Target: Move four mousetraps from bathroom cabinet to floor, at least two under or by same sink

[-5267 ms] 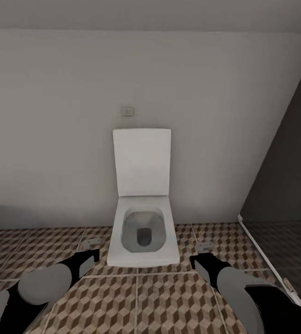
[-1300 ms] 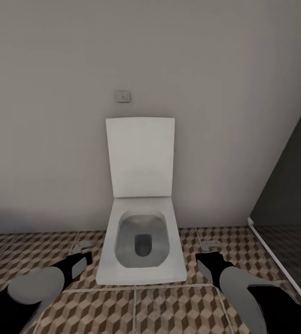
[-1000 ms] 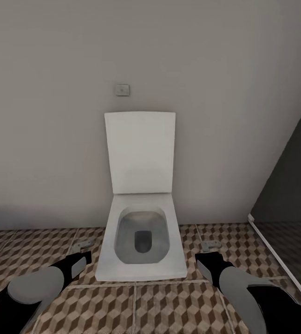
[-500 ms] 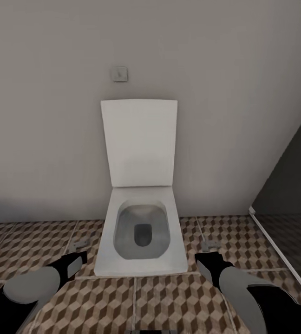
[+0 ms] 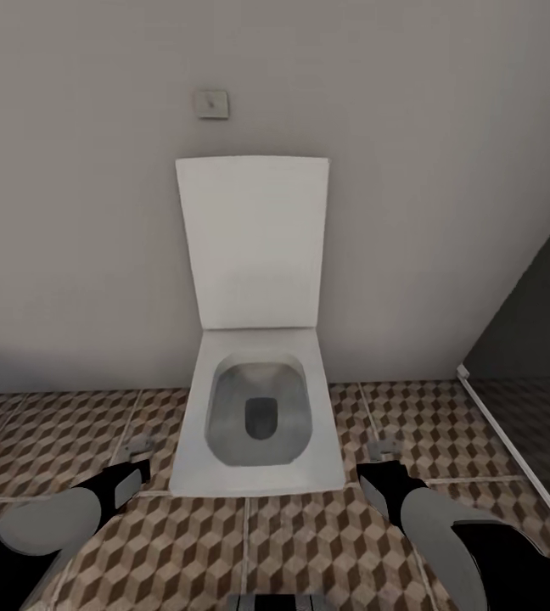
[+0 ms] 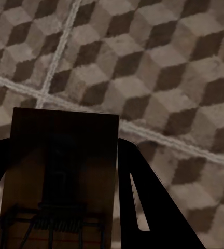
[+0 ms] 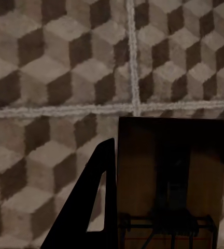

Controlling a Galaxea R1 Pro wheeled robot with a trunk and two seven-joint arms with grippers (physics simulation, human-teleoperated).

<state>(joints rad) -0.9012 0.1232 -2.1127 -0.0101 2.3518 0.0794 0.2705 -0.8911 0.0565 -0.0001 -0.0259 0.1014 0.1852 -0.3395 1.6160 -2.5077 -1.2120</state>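
**Two traps in hand, facing the toilet, no sink ahead**

Head view: I'm square to the toilet [image 5: 258, 407], lid up against the wall, small wall plate [image 5: 211, 103] above it. My left gripper [image 5: 126, 482] sits low at the toilet's left side, my right gripper [image 5: 381, 484] at its right side, both over the floor [image 5: 309, 552]. Two small grey bits show at the gripper tips: one [image 5: 137, 445] just beyond the left gripper, one [image 5: 383, 447] just beyond the right. Not traps already down: they move with the grippers. Dark glass panel [image 5: 530, 339] far right.

Left wrist view: the fingers [image 6: 143, 197] are closed on trap 1 [image 6: 60, 176], a brown slab w/ wire spring at the near end, held above the tiles.

Right wrist view: same story. The fingers [image 7: 94, 197] are clamped on trap 2 [image 7: 171, 176], spring end toward me, grout cross beneath.

Risks, as I judge them:
- Dropping both here puts them by the toilet, not the sink. At least two need to sit under or beside the same sink, so I must check where the sink is before letting go.
- Releasing from this height could bounce or flip a trap.

Writing: none legible. Wall plate is blank at this res; traps show a faint red line, no readable text.
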